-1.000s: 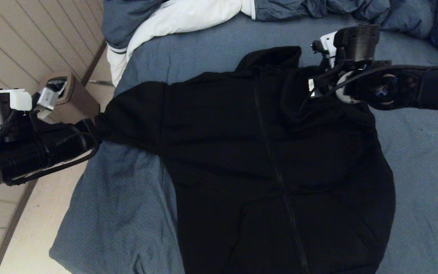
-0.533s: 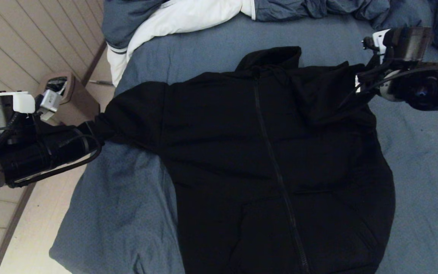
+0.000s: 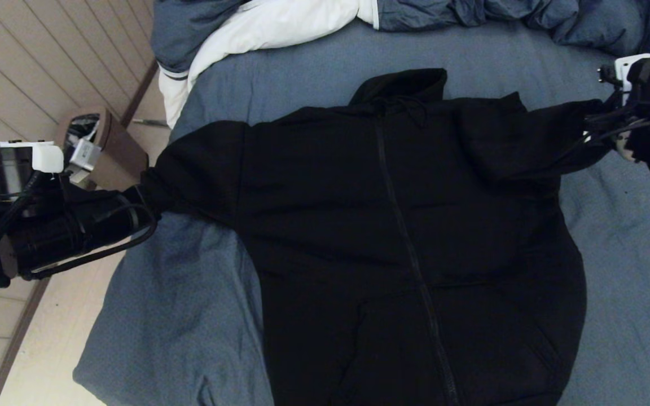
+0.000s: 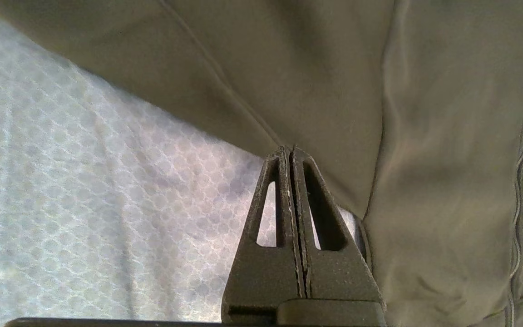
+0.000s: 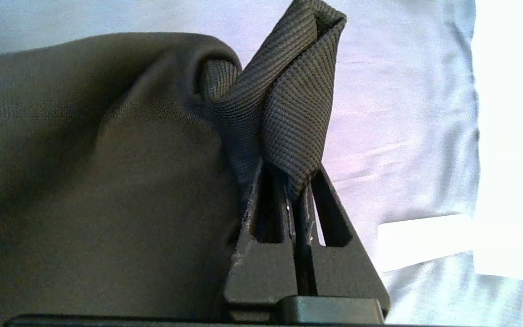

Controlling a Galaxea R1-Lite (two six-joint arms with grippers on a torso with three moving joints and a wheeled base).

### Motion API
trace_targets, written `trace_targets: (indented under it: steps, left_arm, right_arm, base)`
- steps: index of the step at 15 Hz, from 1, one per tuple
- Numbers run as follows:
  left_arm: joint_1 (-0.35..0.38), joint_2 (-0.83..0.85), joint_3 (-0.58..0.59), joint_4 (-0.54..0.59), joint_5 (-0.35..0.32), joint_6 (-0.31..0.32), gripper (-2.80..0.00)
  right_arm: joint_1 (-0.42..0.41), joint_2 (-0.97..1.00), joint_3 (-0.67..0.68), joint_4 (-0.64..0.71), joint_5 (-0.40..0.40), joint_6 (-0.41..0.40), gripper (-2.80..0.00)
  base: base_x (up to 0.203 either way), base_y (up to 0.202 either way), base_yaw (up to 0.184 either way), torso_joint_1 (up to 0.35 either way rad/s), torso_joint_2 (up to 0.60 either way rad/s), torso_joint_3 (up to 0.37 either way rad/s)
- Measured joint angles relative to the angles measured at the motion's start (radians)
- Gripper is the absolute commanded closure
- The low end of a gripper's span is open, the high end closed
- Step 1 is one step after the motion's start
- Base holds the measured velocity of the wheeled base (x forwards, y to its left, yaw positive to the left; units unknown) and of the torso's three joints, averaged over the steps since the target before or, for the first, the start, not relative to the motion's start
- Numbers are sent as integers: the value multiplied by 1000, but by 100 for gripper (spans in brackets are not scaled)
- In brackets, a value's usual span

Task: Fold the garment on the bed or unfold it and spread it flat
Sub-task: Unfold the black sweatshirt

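Garment [image 3: 404,225]: black zip hoodie, front up on the bed [image 3: 313,73], both sleeves stretched sideways.
Right gripper [image 5: 300,181]: jaws pinching the ribbed cuff [image 5: 288,104].
Left gripper [image 4: 291,152]: jaws pressed together at the other sleeve's end, at the bed's edge.
Duvet [image 3: 257,25]: bunched beyond the hood.

Matt black cloth garment [image 3: 392,225], ribbed cuff [image 5: 288,100], textured bed [image 3: 178,316] sheet
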Motion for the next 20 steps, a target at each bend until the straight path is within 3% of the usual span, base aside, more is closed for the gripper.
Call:
trace_targets:
  steps: [6,11,13,20]
  left_arm:
    - [-15,21,9,-11,1,9,0]
    - [-26,44,23,-57,8,12,0]
    - [-35,54,24,-57,41,13,0]
    - [-56,72,25,-57,63,13,0]
  right_arm:
    - [-135,26,-112,-3,59,-43,0]
    - [-237,62,-120,-75,81,-86,0]
    - [-273,80,-116,-138,89,-110,0]
    - [-367,109,-109,-152,122,-110,0]
  base:
    - [0,0,0,0,0,0]
    - [0,0,0,0,0,0]
    - [0,0,0,0,0,0]
    - [0,0,0,0,0,0]
